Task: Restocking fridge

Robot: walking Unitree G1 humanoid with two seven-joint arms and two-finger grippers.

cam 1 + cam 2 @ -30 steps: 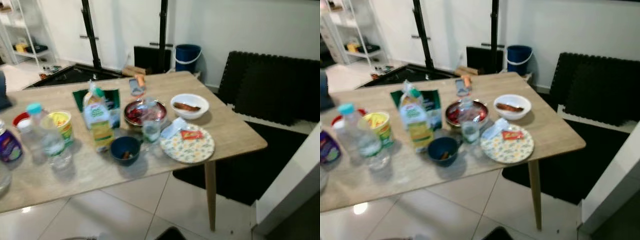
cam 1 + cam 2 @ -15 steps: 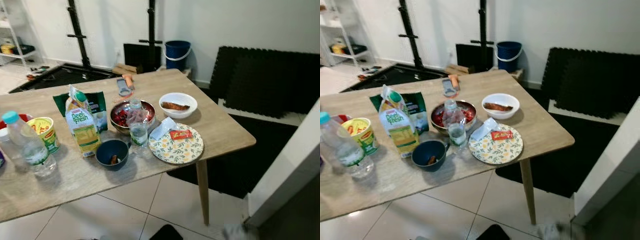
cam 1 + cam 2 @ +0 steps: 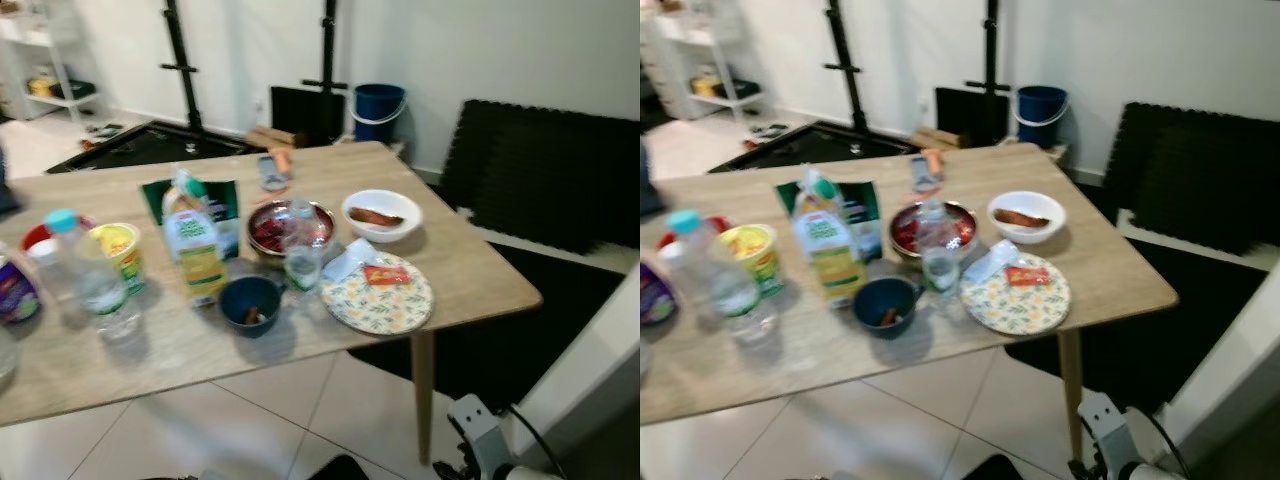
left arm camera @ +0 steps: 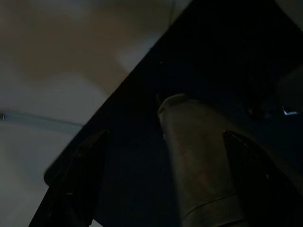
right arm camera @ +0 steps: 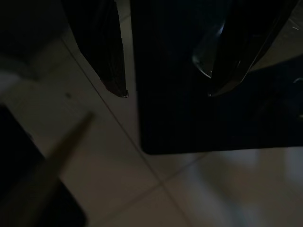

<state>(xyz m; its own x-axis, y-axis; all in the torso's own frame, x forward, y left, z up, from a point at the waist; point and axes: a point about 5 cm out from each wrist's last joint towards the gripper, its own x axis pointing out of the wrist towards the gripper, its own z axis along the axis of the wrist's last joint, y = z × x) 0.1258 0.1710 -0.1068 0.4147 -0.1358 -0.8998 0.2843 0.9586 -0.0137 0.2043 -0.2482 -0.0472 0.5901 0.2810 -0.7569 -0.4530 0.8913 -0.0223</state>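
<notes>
A wooden table (image 3: 470,262) holds the groceries: a yellow-green carton (image 3: 195,245), a large water bottle (image 3: 95,282), a small water bottle (image 3: 302,255), a yellow tub (image 3: 118,250), a purple bottle (image 3: 15,290) and a green bag (image 3: 222,203). A metal bowl of red food (image 3: 272,228), a white bowl (image 3: 381,213), a dark blue bowl (image 3: 250,302) and a floral plate (image 3: 380,295) stand among them. My right arm (image 3: 480,440) hangs low beside the table leg. The right gripper (image 5: 166,93) is open over the tiled floor. The left gripper (image 4: 165,135) hangs open in the dark.
A white slanted panel (image 3: 600,360) rises at the right edge. Black foam mats (image 3: 545,165) lean on the far wall beside a blue bucket (image 3: 378,105). Black stand poles (image 3: 185,60) and white shelves (image 3: 50,70) stand behind the table. Pale tiles lie in front.
The whole picture has shifted right, so the camera has turned. My right arm has come into view at the bottom right. The things on the table stay put.
</notes>
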